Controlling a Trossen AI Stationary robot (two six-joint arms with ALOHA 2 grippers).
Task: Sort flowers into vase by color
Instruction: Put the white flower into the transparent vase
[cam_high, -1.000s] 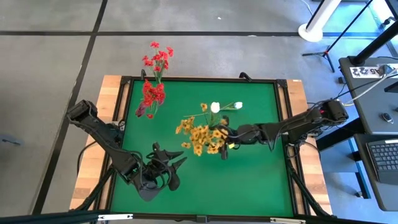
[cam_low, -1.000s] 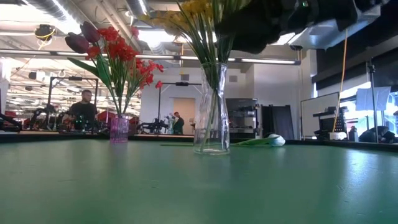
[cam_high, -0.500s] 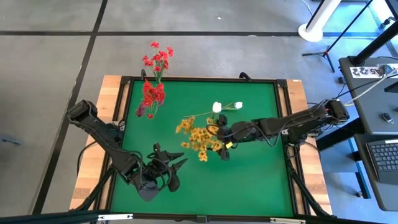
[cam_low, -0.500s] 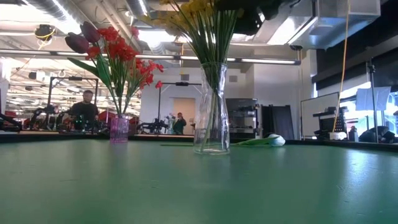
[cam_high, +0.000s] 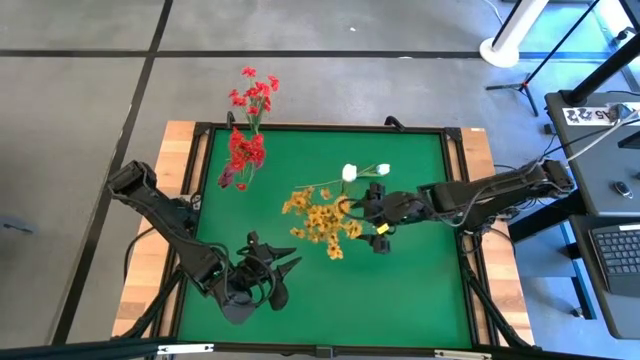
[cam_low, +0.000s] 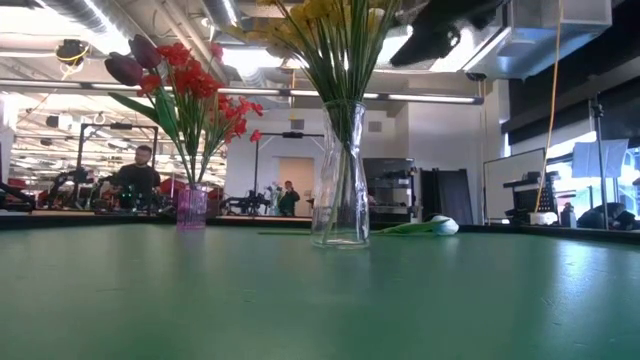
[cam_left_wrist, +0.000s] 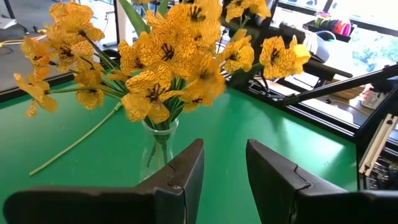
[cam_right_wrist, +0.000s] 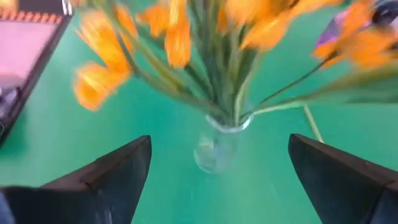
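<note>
Standing mid-tabletop (cam_high: 400, 290): clear glass vase (cam_low: 340, 180) holding the yellow-orange flowers (cam_high: 322, 218), stems bunched in its neck, blooms fanned wide above.

Right claw (cam_high: 372, 212): raised beside the yellow-orange bunch on the right-arm side, fingers (cam_right_wrist: 99, 177) spread wide apart, empty; vase mouth visible between them in the right wrist view.

Left claw (cam_high: 290, 261): near the tabletop's front edge, well apart from the vase, fingers (cam_left_wrist: 186, 177) apart with a narrow gap, empty, facing the yellow-orange bunch.

Red flowers (cam_high: 246, 150): in a small purple vase (cam_low: 191, 208) at the far left corner, with a dark pink-red bud (cam_low: 124, 69).

White blooms (cam_high: 349, 172): lying flat on the tabletop behind the clear vase.

People (cam_low: 135, 180): in the room beyond.
</note>
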